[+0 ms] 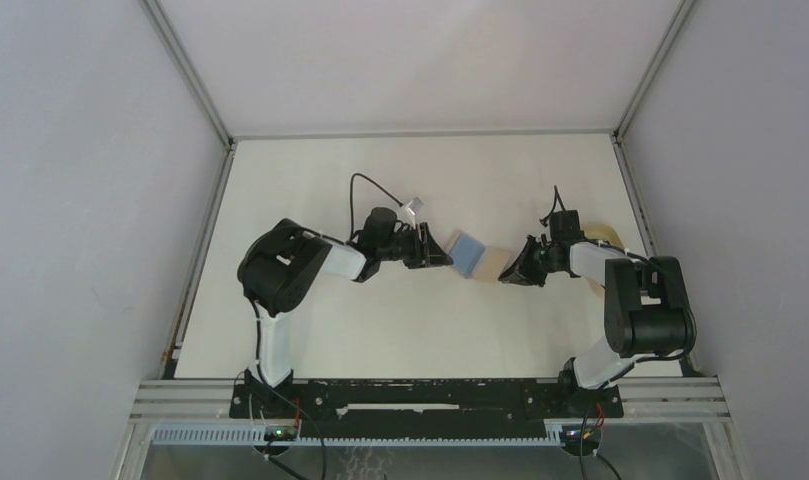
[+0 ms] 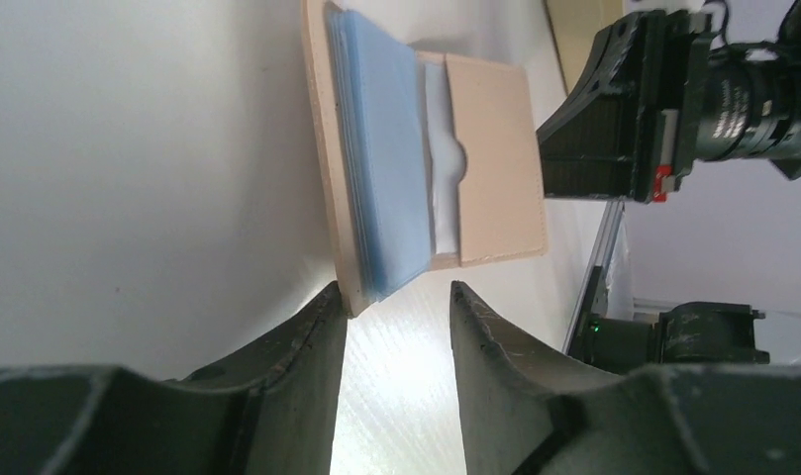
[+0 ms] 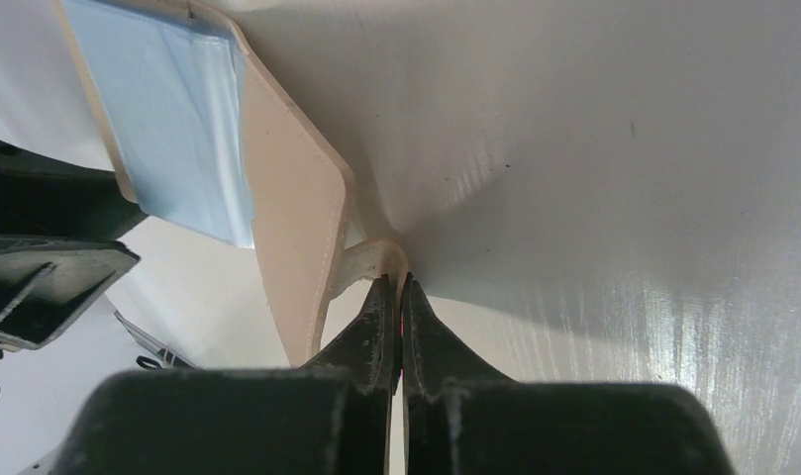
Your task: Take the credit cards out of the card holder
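A: From above we see the flat tan rectangular card holder (image 1: 492, 263) held up over the middle of the worktop (image 1: 380, 330), a thin light blue card (image 1: 467, 249) poking toward the left gripper (image 1: 446, 256).

B: Our left wrist view adds its fingers apart, the card's corner between them. The right gripper (image 3: 398, 282) has its fingers together, pinching the holder's pale tab (image 3: 368, 259). Card count we cannot tell; worktop edges lie well apart.

Overhead view: bright, even, diffuse light with faint soft shadows only.

Left wrist view: the white matte tabletop (image 2: 396, 396) glares strongly between the jaws. The left gripper (image 2: 396, 297) is soft-focused, and the light blue thin card (image 2: 386, 158) ahead of the jaws is sharp.

Right wrist view: the right gripper (image 3: 396, 289) is blurred. A broad soft shadow lies beyond the jaw tips beside the tan flat wallet (image 3: 292, 228), with streaked glare right of the jaws.
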`<state>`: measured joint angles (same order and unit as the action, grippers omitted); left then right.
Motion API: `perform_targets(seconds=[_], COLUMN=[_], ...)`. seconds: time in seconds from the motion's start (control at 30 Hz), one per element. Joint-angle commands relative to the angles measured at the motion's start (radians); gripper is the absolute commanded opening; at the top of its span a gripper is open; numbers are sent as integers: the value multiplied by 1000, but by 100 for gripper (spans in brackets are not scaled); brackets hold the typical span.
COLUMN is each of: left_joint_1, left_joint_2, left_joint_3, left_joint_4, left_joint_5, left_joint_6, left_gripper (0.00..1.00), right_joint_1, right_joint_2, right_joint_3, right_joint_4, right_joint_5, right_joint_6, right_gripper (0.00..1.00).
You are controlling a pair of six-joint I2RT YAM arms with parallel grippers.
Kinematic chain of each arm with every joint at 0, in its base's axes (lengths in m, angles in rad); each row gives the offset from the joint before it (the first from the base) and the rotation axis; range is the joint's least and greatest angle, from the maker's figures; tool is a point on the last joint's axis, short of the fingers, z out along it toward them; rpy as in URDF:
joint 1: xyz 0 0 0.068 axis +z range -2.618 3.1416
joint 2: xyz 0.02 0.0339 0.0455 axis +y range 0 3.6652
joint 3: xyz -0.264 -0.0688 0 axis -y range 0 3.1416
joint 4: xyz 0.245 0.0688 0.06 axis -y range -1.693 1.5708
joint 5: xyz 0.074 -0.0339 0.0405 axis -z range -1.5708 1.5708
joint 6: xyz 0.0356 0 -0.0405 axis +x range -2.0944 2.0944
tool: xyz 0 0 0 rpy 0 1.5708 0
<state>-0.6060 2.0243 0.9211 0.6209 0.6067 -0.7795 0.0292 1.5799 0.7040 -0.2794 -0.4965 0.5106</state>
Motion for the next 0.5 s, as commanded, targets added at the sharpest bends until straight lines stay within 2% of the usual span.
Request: perform_targets(seconds=[0.0,0.23,0.47], left_joint_1=[5,8,7], left_joint_2=[-27,6,49], left_joint_3=[84,120,173], left_joint_4=[103,127,86], left_joint_5=[-12,-73,-83], left_joint_6=[-44,-85,-87], left_gripper=[47,47,47], right_joint_1=[14,27,31], right_joint_2=[8,8,18], right_joint_3=[22,22,22], right_joint_4=[42,42,51], right_joint_5=[-23,-31,-47], right_joint_6=[-29,-39,-38], right_gripper=[0,0,0])
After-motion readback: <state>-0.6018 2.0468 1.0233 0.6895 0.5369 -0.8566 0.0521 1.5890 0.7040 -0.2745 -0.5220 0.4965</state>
